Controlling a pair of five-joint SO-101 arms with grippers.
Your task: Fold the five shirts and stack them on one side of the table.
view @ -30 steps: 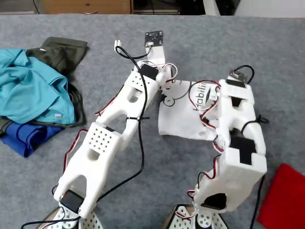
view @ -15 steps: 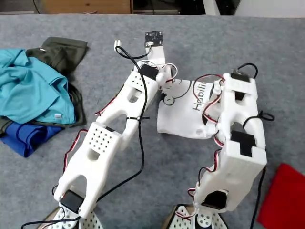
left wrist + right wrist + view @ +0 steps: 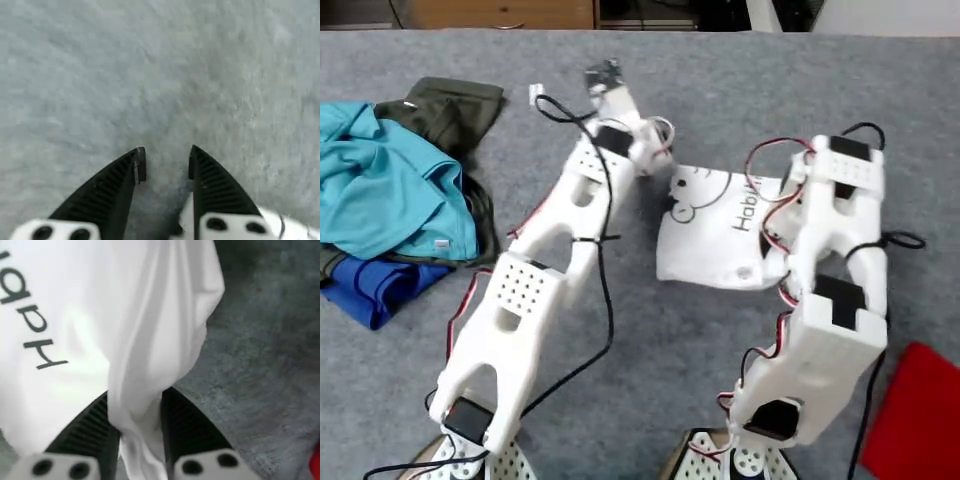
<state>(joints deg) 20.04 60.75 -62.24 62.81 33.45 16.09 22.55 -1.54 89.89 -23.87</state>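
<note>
As everything on the grey table [image 3: 880, 110] is placed here by reference to the white shirt [image 3: 715, 225], that item heads the list.

White shirt: one, with dark print on its upper face. It lies partly folded near the middle of the table, between the two arms. Its side toward the right arm [image 3: 825, 290] is bunched into a raised fold.

Right gripper [image 3: 136, 396]: clamped on that bunched fold, with white cloth pinched between both black fingers [image 3: 90, 425]. In the high view the right arm covers the shirt's right edge.

Left gripper [image 3: 166, 162]: jaws parted with nothing between them. The tips are over bare grey table, just off the white shirt's far left corner. The left arm [image 3: 550, 260] runs alongside the shirt's left edge.

Teal shirt [image 3: 395, 190]: crumpled, well to the left of the white shirt, topmost in a loose heap.

Dark green shirt [image 3: 450, 110]: same heap, partly under the teal one, left of the white shirt and farther from the arm bases.

Blue shirt [image 3: 375, 285]: same heap, showing from under the teal one's near edge, left of the white shirt and closer to the arm bases.

Red cloth [image 3: 915, 420]: well to the right of the white shirt and nearer the arm bases, cut off by the edge of the high view. Whether it is folded cannot be told.
</note>
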